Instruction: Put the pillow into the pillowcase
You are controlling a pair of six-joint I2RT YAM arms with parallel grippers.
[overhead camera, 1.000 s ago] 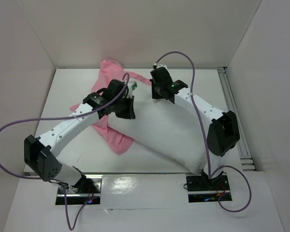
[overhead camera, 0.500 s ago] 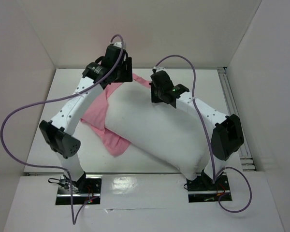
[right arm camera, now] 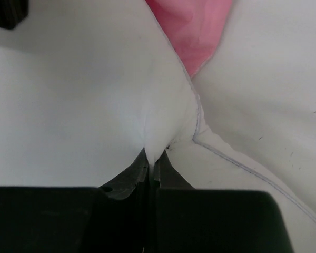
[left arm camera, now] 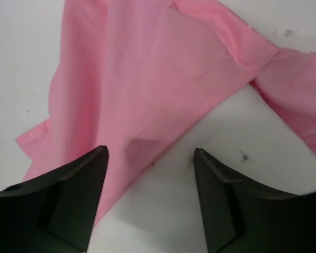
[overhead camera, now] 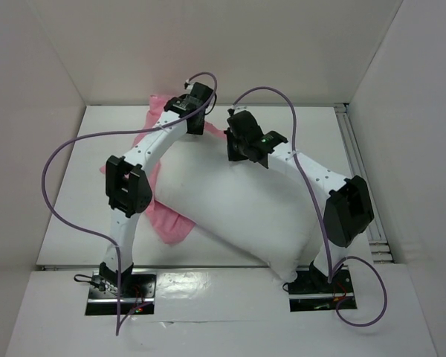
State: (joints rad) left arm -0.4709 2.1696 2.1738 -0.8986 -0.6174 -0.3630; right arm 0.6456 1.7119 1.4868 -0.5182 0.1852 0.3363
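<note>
Our left end effector (left arm camera: 150, 158) hangs with its jaws wide apart and nothing between them, pointing down over the pillowcase (left arm camera: 147, 79). The pink fabric lies creased on the tabletop (left arm camera: 174, 216) just below and ahead of this end effector. One pointed flap runs in under the finger on the left of the wrist view, and bare tabletop shows beside the other finger.

Our right end effector (right arm camera: 151, 164) is clamped tight on a pinched fold of the pillow (right arm camera: 68, 95), right at a seam. Just ahead of it a wedge of pillowcase shows past the pillow's edge.

From above, the pillow lies diagonally, running from beneath the right end effector back toward the near right side. It rests on top of the pillowcase, which sticks out from under it behind and to the left of the left end effector. Most of the pillow lies uncovered.
</note>
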